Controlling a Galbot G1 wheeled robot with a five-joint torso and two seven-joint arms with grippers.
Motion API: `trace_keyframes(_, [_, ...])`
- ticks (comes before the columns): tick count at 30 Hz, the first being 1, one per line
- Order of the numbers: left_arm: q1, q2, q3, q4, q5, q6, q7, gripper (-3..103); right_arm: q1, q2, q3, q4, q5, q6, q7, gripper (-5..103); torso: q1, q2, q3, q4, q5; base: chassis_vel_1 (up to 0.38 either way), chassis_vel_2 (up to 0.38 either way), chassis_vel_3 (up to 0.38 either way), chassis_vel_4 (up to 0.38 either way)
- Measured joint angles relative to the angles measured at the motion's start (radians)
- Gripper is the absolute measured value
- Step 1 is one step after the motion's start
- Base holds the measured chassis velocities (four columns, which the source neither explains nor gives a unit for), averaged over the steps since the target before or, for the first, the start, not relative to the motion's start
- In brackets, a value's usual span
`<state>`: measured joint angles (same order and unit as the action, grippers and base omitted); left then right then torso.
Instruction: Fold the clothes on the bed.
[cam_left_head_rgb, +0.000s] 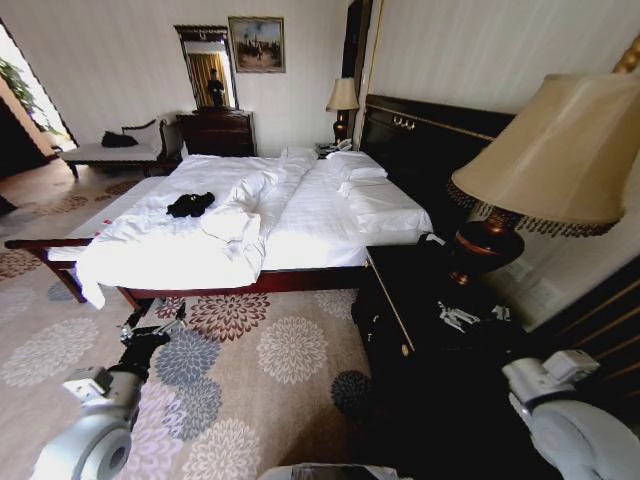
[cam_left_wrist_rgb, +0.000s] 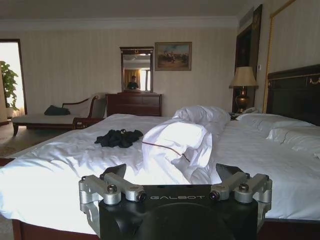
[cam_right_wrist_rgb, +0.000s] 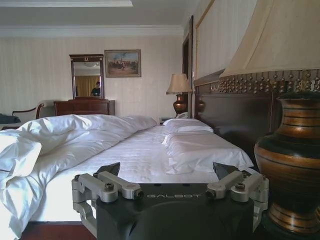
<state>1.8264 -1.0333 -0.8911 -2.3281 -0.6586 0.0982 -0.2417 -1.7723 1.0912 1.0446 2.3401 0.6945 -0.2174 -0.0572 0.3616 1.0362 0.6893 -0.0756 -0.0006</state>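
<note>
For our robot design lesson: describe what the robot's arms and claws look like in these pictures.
Both arms have rounded light-grey shells. The left claw and right claw look alike: a black body with white "GALBOT" lettering, silver metal linkages with dark bolts on each side, and dark wedge-shaped fingertips. No loose cables are visible.

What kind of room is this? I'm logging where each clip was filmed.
Probably a hotel-style bedroom: a large white-sheeted bed with a dark wooden headboard, fringed bedside lamp, and dark dresser with mirror.
</note>
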Motion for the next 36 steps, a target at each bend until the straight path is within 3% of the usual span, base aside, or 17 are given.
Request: trace_keyframes(36, [0.012,-0.005,0.021,-0.005,0.028,-0.017,0.005,100,-0.025,0.028,-0.008,0.024,-0.03,0.005,-0.034,100,0.0,0.0,0.0,0.0,0.0,0.0,0.0,0.0,0.0])
